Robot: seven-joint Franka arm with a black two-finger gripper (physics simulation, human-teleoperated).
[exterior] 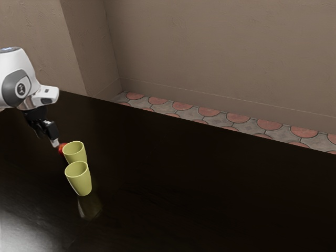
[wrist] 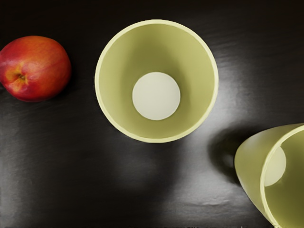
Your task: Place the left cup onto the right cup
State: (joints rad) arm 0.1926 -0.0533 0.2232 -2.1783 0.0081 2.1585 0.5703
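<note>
Dark glossy surface (exterior: 210, 199), two pale green cups standing upright on it, close together but not touching. The far cup (exterior: 74, 152) has a red fruit (exterior: 62, 148) just beside it, and the near cup (exterior: 78, 177) stands apart from the fruit. The gripper (exterior: 54, 142) hangs just above the fruit side of the far cup. The wrist view looks straight down into that cup's mouth, so I'd guess that's the one to lift. Can't tell from here whether the gripper is wide or narrow.

How I'd do it: come straight down and pinch the cup by one wall of its rim, on a side clear of the fruit and the near cup — nudging either makes a mess. Lift well above the near cup's rim before going across, centre over it, then lower slowly so it nests instead of clipping the edge and tipping both.
</note>
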